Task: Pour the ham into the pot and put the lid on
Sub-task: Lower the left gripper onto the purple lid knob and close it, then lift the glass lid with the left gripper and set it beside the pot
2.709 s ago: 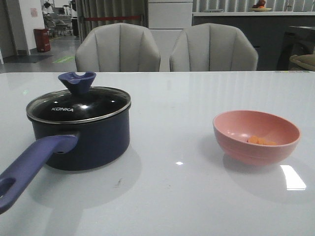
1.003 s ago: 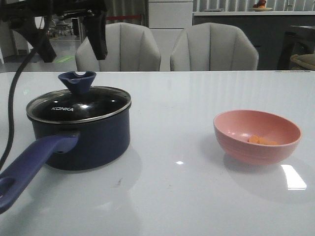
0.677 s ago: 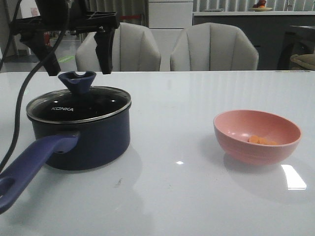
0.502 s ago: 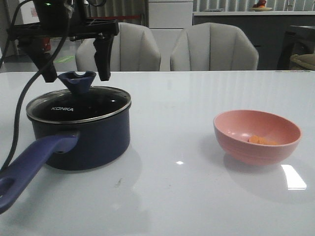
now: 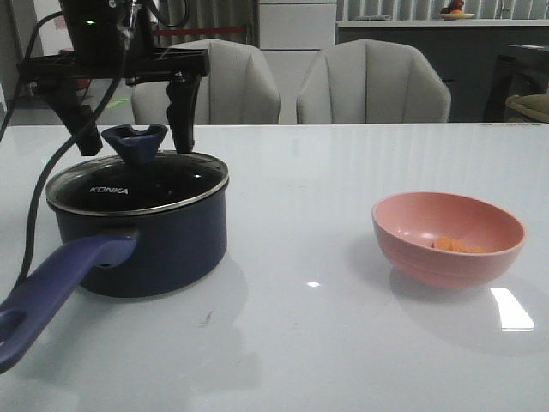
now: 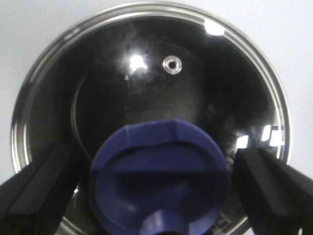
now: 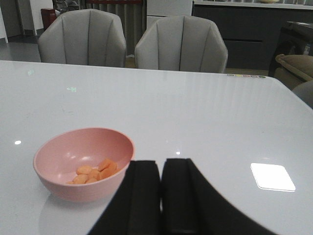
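Straddling the lid's knob (image 5: 134,142), the left hand (image 5: 134,129) hangs spread wide, one finger each side, not touching; lid (image 5: 137,182) seated on the pot (image 5: 141,245), far left of the tabletop (image 5: 309,343); to the right, pink bowl (image 5: 446,239) holding the ham (image 5: 456,246); right hand (image 7: 161,196) closed, empty, near the bowl.

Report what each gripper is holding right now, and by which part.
Nothing is held. The left gripper is open, its fingers straddling the blue-purple knob of the round glass lid without closing. The right gripper is shut and empty.
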Robot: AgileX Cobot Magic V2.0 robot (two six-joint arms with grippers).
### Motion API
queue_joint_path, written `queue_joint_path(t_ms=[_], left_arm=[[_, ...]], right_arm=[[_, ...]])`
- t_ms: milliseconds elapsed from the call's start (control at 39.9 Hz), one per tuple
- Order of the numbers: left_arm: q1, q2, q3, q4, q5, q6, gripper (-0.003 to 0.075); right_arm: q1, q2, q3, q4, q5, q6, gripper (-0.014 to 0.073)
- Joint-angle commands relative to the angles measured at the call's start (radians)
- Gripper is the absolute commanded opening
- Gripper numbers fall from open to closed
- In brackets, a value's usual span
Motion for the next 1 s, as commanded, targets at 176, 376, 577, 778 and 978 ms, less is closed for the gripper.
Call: queue_joint_path(t_ms=[176, 376, 577, 778, 978], left_arm=[[-0.004, -0.035, -0.036, 0.0, 0.017, -0.012, 0.062], [-0.004, -0.033, -0.038, 0.0, 0.018, -0.012, 0.0377], [-0.004, -0.033, -0.042, 0.0, 0.018, -0.012, 0.0211], [-0.004, -0.033, -0.042, 0.0, 0.021, -0.012, 0.0207], [-0.004, -0.044, -0.067, 0.0, 0.048, -0.002, 0.0207]], right_arm=[[-0.007, -0.02, -0.005, -0.014, -0.081, 0.0, 0.016], [-0.007, -0.021, -0.005, -0.014, -0.081, 0.0, 0.016], [-0.007, -0.021, -0.005, -0.014, -0.081, 0.0, 0.016], [-0.007, -0.021, -0.005, -0.014, -0.081, 0.0, 0.016], [-0.007, -0.021, -0.005, -0.014, -0.081, 0.0, 0.016]])
